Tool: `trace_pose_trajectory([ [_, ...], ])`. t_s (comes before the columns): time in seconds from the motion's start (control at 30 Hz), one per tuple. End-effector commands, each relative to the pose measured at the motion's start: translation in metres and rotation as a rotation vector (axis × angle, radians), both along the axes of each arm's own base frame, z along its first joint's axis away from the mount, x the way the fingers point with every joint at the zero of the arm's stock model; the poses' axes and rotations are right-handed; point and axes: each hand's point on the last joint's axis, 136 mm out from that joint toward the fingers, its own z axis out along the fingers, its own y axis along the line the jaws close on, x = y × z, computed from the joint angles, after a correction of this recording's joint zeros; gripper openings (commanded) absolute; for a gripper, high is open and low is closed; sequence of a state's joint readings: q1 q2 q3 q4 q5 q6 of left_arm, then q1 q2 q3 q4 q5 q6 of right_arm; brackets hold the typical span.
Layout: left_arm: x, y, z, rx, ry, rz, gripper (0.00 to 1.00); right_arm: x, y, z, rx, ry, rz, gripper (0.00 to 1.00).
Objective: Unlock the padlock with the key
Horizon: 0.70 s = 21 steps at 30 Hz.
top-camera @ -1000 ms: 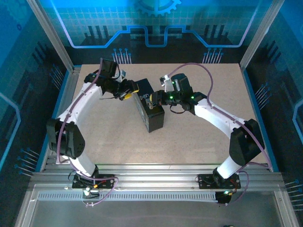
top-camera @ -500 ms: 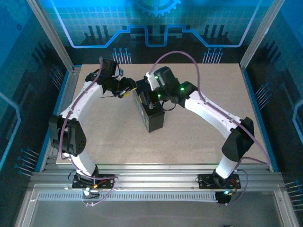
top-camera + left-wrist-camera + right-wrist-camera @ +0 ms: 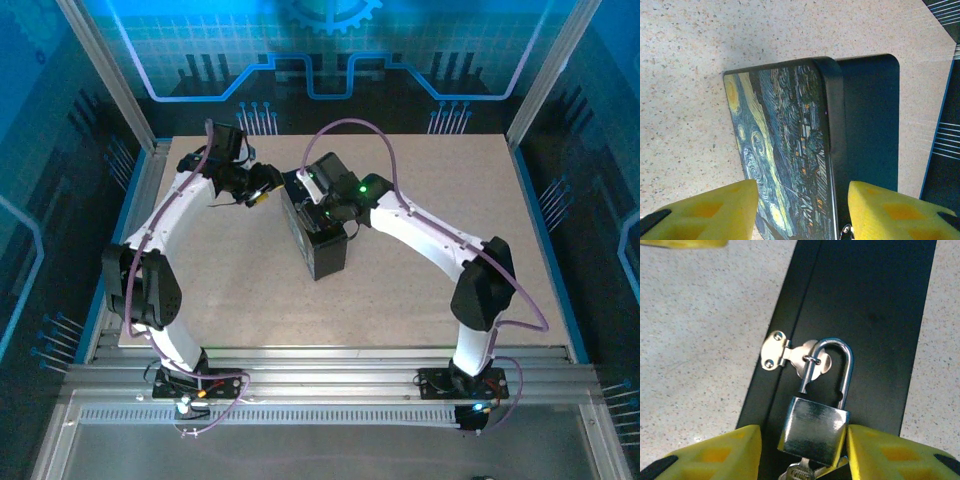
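- Key [image 3: 801, 473] looks seated in padlock [image 3: 815, 427]; right end effector [image 3: 802, 440] straddles it, wide.
- Left end effector [image 3: 797, 200] wide over box [image 3: 790, 140].
- Next: pinch key, twist.

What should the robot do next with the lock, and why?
Probably close the right pincer on the key and twist it: the key already sits in the padlock, whose shackle is popped up but still through the hasp.

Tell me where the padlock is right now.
In the right wrist view, the padlock hangs from the hasp on the dark box, flanked by the right gripper, with the key just below it.
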<state>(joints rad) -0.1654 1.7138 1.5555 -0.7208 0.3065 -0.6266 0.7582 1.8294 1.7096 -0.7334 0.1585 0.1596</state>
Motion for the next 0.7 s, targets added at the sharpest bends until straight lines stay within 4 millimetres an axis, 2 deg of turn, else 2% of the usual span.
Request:
trace_pose_trajectory([
  [0.0, -0.003, 0.005, 0.013, 0.016, -0.031, -0.004, 0.51, -0.002, -0.004, -0.004, -0.053, 0.005, 0.001, 0.50],
  [0.13, -0.003, 0.004, 0.014, 0.011, -0.032, -0.005, 0.51, 0.000, -0.006, -0.008, -0.068, 0.006, -0.001, 0.51],
  [0.3, -0.004, 0.004, 0.014, 0.012, -0.034, -0.009, 0.51, 0.004, -0.006, -0.011, -0.018, 0.026, -0.013, 0.29],
  [0.4, -0.005, 0.003, 0.013, 0.011, -0.030, -0.023, 0.51, 0.003, -0.006, -0.002, 0.102, 0.061, -0.018, 0.21],
  [0.53, -0.004, 0.004, 0.008, 0.023, -0.023, -0.022, 0.51, -0.002, -0.005, 0.021, 0.302, 0.105, -0.001, 0.19],
  [0.67, -0.002, 0.002, 0.006, 0.014, -0.020, -0.021, 0.51, 0.000, -0.009, 0.033, 0.453, 0.162, -0.015, 0.18],
])
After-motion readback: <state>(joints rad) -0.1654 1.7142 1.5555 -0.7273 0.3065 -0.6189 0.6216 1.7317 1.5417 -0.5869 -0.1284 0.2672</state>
